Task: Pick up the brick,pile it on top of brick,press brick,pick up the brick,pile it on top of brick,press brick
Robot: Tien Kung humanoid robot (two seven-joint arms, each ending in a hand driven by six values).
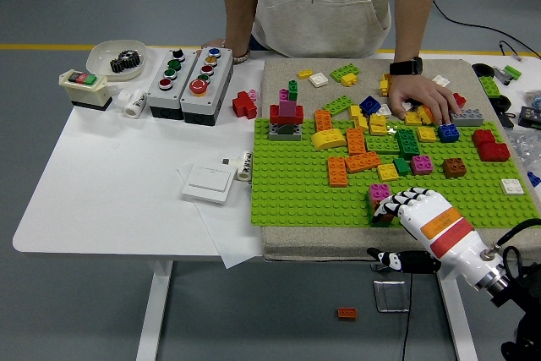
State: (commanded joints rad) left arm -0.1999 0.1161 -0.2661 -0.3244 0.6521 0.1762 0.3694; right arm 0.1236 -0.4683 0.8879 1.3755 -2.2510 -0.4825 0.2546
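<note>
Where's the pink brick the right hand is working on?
In the head view, the pink brick sits near the green baseplate's near edge, right of centre, with the right hand's fingers against it.

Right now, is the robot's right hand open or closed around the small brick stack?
Partly open: the right hand has its fingers curled against the pink-topped brick stack on the green baseplate.
</note>
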